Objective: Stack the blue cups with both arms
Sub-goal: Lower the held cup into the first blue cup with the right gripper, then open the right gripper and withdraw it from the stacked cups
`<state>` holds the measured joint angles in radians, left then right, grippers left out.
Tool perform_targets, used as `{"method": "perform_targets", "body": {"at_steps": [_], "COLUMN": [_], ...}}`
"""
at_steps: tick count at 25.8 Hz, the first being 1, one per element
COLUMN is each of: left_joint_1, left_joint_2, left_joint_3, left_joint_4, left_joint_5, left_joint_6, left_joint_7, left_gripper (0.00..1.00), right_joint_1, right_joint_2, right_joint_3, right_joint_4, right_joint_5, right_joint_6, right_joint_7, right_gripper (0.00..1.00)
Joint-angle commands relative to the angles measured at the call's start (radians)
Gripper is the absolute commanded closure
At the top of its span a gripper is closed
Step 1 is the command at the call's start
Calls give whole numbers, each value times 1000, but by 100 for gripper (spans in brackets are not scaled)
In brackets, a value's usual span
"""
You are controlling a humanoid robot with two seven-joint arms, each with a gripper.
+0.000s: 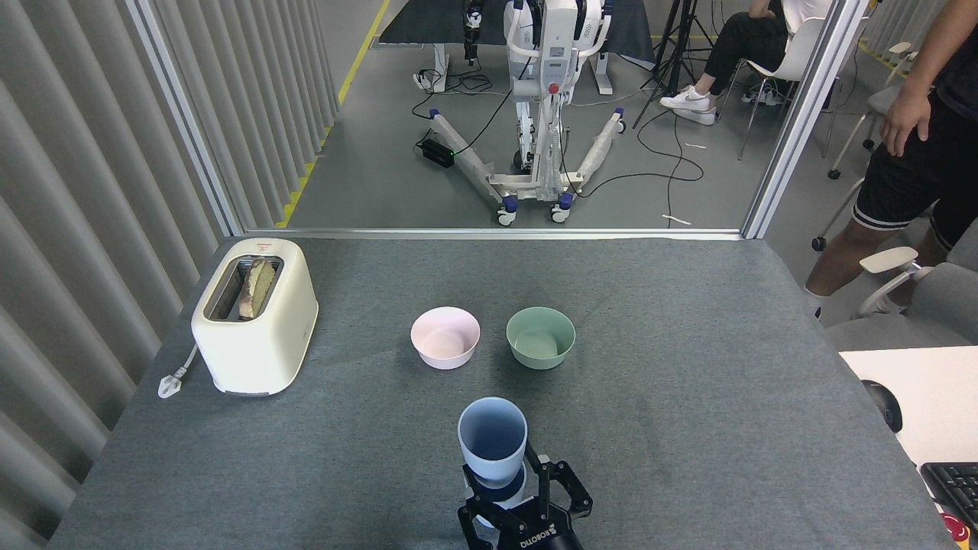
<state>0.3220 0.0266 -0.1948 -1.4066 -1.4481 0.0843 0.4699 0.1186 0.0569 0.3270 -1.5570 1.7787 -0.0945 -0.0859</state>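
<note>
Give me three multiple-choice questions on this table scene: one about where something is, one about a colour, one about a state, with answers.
1. Where does the toaster stand?
A) left of the bowls
B) right of the bowls
C) between the bowls

2. What colour is the bowl nearer the toaster?
A) green
B) pink
C) blue

3. How is the cup at the pincer placed?
A) on its side
B) upside down
C) upright

Answers:
1 A, both bowls lie to its right.
2 B, the pink bowl sits left of the green bowl.
3 C, its open mouth faces up.
</note>
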Motion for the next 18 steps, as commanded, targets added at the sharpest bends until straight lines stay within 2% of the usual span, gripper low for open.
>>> {"method": "perform_targets", "body": {"at_steps": [1,5,18], "left_joint_1": [0,-1,-4], "left_joint_2": [-1,-1,-1], "left_joint_3": [0,0,0], "left_joint_4": [2,2,3], "left_joint_5": [0,0,0], "left_joint_6": [0,0,0], "left_joint_7": [0,0,0], "left_gripper": [0,0,0], "right_joint_1": [6,6,-8], "right_joint_2": [0,-5,1], "right_joint_3": [-22,-26,-19], "right_joint_4": [2,12,29], "right_joint_5": [-28,-50,-48], "right_joint_6": [-4,-4,-8], "right_joint_7": [-25,-25,-28], "right_gripper": [31,31,32]}}
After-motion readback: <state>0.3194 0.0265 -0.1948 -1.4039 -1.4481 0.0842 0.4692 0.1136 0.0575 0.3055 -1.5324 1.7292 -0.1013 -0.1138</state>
